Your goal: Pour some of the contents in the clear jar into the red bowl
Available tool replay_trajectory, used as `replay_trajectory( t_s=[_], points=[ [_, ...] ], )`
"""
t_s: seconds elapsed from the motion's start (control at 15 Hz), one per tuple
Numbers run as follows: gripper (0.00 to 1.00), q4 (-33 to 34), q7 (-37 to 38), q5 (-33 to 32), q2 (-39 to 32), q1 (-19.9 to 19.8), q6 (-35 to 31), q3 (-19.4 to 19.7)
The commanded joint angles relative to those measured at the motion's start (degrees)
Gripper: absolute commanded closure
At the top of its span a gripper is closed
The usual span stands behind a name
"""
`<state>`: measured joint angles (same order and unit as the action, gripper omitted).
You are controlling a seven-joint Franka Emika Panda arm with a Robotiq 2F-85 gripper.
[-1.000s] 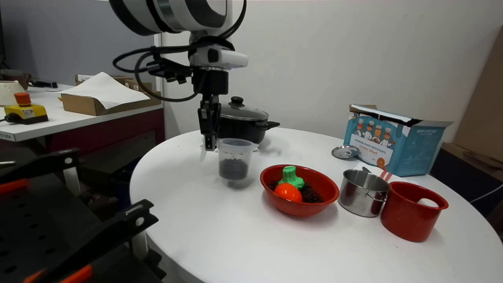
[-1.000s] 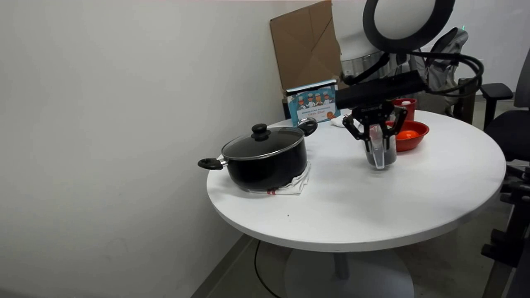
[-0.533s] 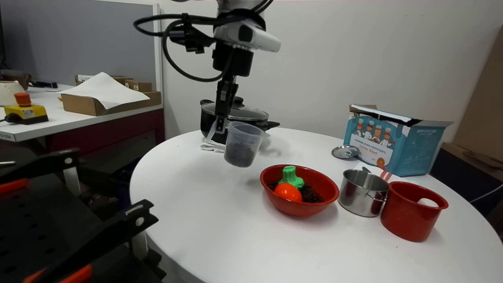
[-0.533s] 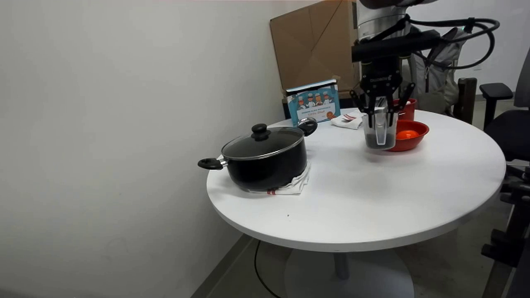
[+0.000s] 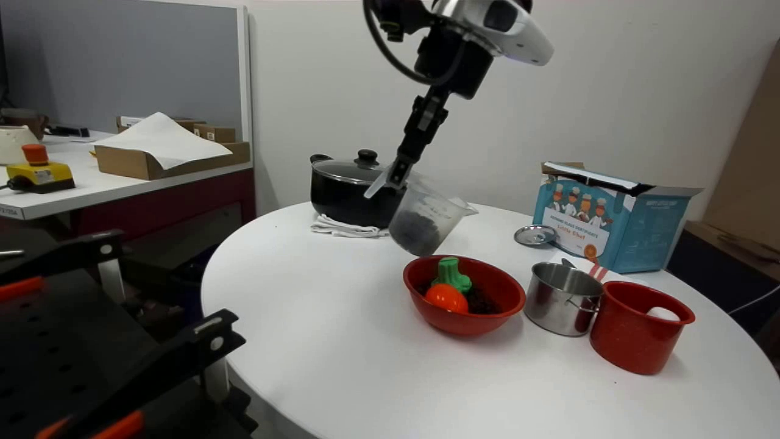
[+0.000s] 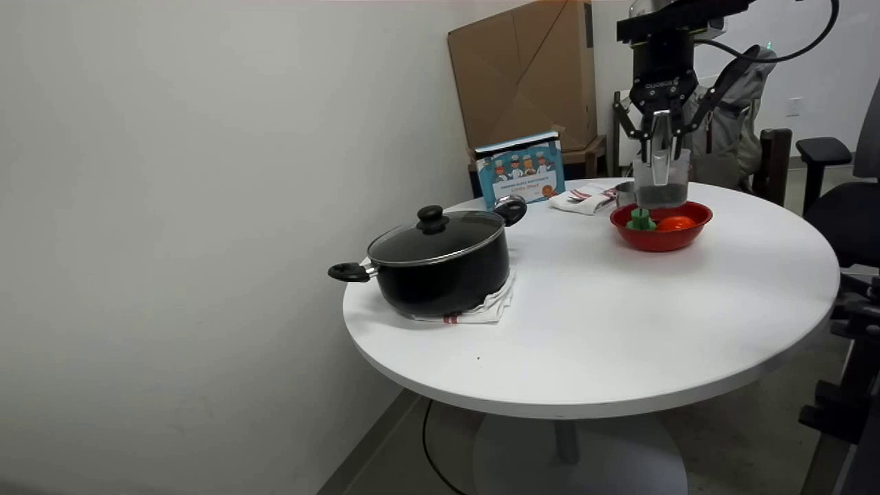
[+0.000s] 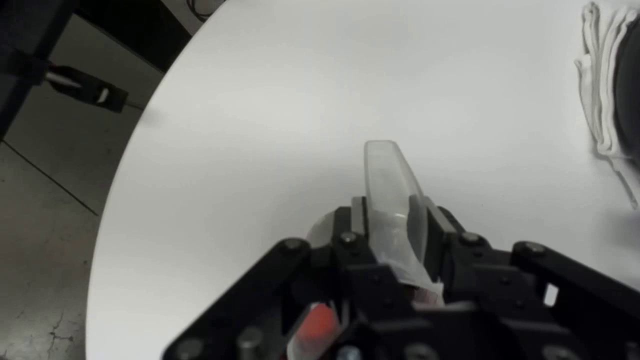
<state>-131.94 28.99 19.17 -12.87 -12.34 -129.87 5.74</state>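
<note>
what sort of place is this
Probably a robotics lab or office rather than a home kitchen: a yellow box with a red button, perhaps an emergency stop, sits on a side desk, and a black office-type chair shows past the round table.

Blue box [image 5: 615, 219] reads "Little Chef"; end effector [image 6: 661, 150], "ROBOTIQ".

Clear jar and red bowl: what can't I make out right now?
In an exterior view: spout of the clear jar, hidden behind its near side and the gripper.
In an exterior view: far rim of the red bowl, partly covered by the clear jar.
In an exterior view: separate pieces in the contents, too blurred.
Wrist view: the contents, hidden by the gripper.
Wrist view: what the red patch is, blurred.
</note>
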Motion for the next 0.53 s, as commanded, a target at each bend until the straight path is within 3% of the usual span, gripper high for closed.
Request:
replay_trajectory(
  t_s=[0.0, 0.47],
  points=[
    [0.88, 10.6, -3.4, 1.4, -6.0, -1.2, 11.5, 3.2],
    [0.88, 25.3, -12.7, 7.1, -15.9, -5.6, 31.0, 3.5]
  ],
)
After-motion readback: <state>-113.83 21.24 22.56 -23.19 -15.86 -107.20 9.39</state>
